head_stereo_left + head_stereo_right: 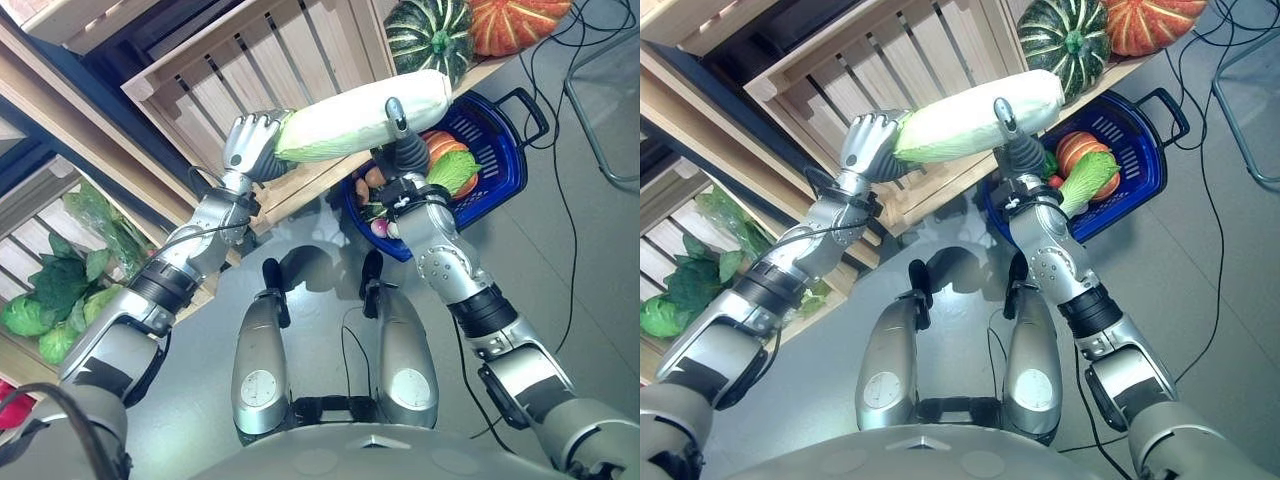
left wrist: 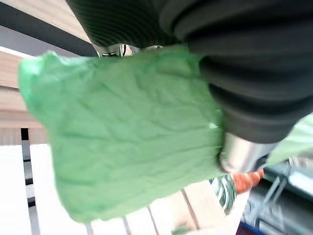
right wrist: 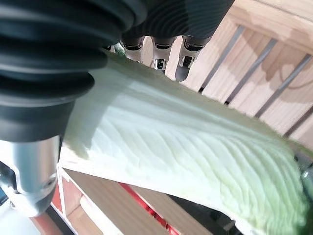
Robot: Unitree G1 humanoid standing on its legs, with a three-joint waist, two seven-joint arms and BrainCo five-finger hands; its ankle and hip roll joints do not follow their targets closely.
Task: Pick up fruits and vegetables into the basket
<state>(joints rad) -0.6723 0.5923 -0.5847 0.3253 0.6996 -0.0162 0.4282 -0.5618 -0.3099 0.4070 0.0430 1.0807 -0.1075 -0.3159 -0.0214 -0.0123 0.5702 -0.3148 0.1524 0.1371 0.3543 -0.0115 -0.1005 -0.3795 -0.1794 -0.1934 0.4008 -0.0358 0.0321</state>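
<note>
Between my two hands, raised in front of the slatted wooden crate [image 1: 262, 62], hangs a long napa cabbage [image 1: 365, 115], lying roughly level with its pale end toward the squashes and its green leafy end toward my left. My left hand [image 1: 252, 146] has its fingers curled round the leafy end, the arm reaching up and forward from the lower left with the wrist bent toward the crate. My right hand [image 1: 402, 140] rises from below near the cabbage's pale half; in the right wrist view the thumb [image 3: 30, 178] sits on one side of the cabbage and the fingers [image 3: 188, 54] reach over the other, but the hand is still open about it. Just beyond and below the right hand, on the grey floor [image 1: 560, 250], stands the blue basket [image 1: 500, 165], already holding an orange-striped squash [image 1: 1080, 148], a leafy green vegetable [image 1: 455, 172] and small items I cannot identify. On the shelf edge above the basket rest a dark green striped squash [image 1: 432, 34] and an orange pumpkin [image 1: 515, 22]. Lower left, leafy greens [image 1: 50, 300] fill a bin.
</note>
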